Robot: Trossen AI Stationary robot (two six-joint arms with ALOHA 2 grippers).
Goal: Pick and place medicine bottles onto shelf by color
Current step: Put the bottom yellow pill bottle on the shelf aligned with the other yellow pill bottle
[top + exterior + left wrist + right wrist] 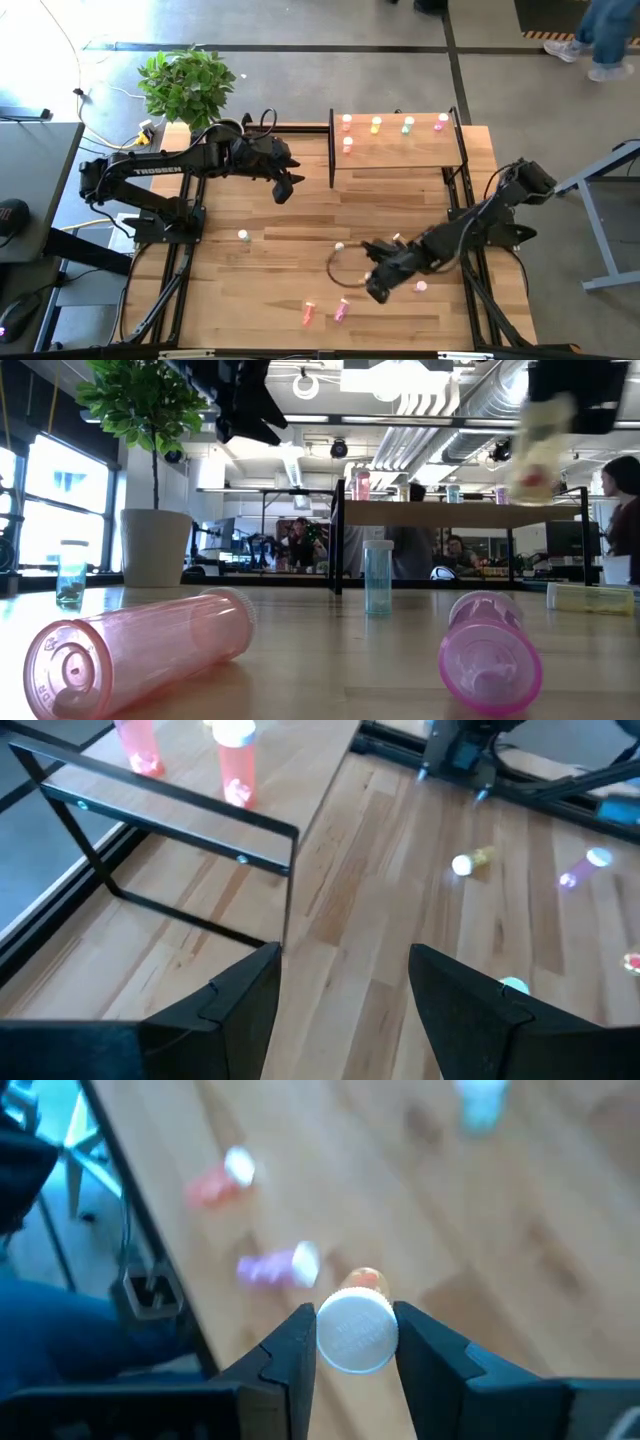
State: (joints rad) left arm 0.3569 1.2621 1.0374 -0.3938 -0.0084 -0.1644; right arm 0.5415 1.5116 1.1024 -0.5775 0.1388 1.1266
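Right wrist view pretty much gives it away: a bottle with a white cap is pinched between the right gripper fingers, cap facing the camera, lifted clear of the table. Body colour can't really be told from there, though an orange-ish bit is glimpsed behind the cap. It's presumably carried upright like that so it can be stood straight onto the shelf.

On the shelf, bottles are already lined up along the back edge: two red-pink ones at one end, then a yellow one, a pale green one and a magenta one. Looks like colour groups are being built up in columns, so the held bottle is probably meant for its matching spot.

The left gripper is held just off the shelf's near corner with its jaws partly open and nothing between them.

Still on the table: a red-pink bottle and a magenta bottle lying on their sides near the front edge, another magenta one beside the right arm, and a pale one standing mid-table.

The surface is light wood planks. A potted plant is set at the far left corner, and a person's legs are seen on the grey floor beyond.
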